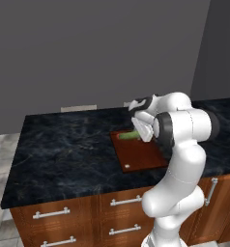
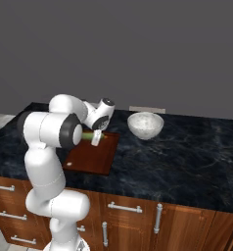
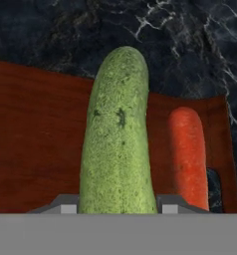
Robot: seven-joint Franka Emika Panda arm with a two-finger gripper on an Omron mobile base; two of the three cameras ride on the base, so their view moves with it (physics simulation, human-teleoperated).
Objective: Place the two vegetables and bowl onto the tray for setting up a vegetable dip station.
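Observation:
The green cucumber (image 3: pixel 119 139) is low over the far end of the reddish-brown tray (image 3: pixel 36 144), and my gripper (image 3: pixel 118 206) is shut on it, one fingertip (image 3: pixel 65 206) pressed against each side. The orange-red carrot (image 3: pixel 189 154) lies on the tray right beside it, next to the dark handle slot (image 3: pixel 215 189). From the base, the gripper (image 1: pixel 146 134) hangs over the tray (image 1: pixel 141 157) with the cucumber (image 1: pixel 128 135) sticking out to its left. The white speckled bowl (image 2: pixel 145 125) stands on the counter to the right of the tray (image 2: pixel 89 159), apart from it.
The black marble counter (image 2: pixel 187 157) runs wide to the right of the bowl and to the left of the tray (image 1: pixel 64 149). Wooden drawers (image 1: pixel 64 214) sit below its front edge. A grey wall closes the back, with wide pale slabs showing behind the counter's far edge.

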